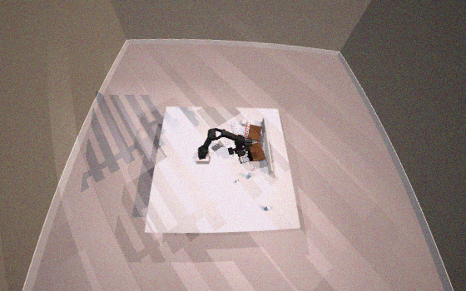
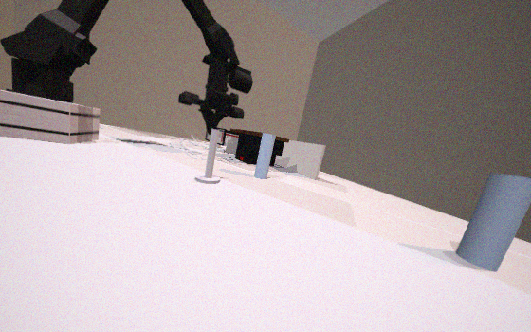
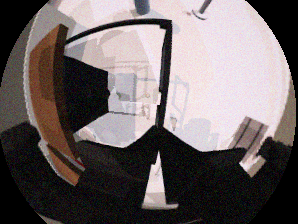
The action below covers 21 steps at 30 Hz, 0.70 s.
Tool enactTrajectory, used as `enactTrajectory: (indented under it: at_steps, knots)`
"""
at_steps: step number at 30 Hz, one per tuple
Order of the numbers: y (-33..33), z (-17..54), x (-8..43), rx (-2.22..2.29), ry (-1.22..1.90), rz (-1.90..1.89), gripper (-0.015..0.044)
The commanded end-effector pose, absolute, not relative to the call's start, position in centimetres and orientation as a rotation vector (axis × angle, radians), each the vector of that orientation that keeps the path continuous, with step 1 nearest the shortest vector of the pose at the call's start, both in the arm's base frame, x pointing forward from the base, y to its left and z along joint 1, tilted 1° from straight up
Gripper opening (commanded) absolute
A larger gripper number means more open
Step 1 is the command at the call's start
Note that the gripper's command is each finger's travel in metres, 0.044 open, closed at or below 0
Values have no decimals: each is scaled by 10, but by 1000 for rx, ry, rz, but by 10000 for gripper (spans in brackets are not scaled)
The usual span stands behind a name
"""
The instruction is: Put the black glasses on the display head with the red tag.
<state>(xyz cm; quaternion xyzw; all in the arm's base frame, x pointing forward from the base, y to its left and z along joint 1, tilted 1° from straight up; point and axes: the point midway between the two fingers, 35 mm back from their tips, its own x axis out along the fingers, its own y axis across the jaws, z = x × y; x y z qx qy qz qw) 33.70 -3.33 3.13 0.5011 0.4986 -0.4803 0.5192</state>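
One pair of black glasses (image 3: pixel 165 75) in my gripper (image 1: pixel 238 151) (image 2: pixel 209 134) (image 3: pixel 157 128), pinched at the front frame, fingers nearly together. Light and stiff, I'd judge, those thin temples easily bent; the bridge is where I'd want my hold, since a grip off to one side could let them twist. And the arm (image 1: pixel 228 135) (image 2: pixel 219 43) reaches out and bends down, fingertips pointing at the table (image 1: pixel 187 199) (image 2: pixel 142 228) (image 3: pixel 225 75). Just beside the fingers, a black display head (image 1: pixel 256 152) (image 2: pixel 248 148) (image 3: pixel 85 92) with a brown top; one temple stretches towards its side.
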Motion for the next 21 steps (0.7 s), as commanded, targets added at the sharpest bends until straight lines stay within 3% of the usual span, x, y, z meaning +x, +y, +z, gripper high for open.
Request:
enactTrajectory:
  at_steps: [1, 21]
  knots:
    - [-33, 31, 342, 1201, 1195, -1160, 0]
    - [-32, 32, 373, 1202, 1193, -1158, 0]
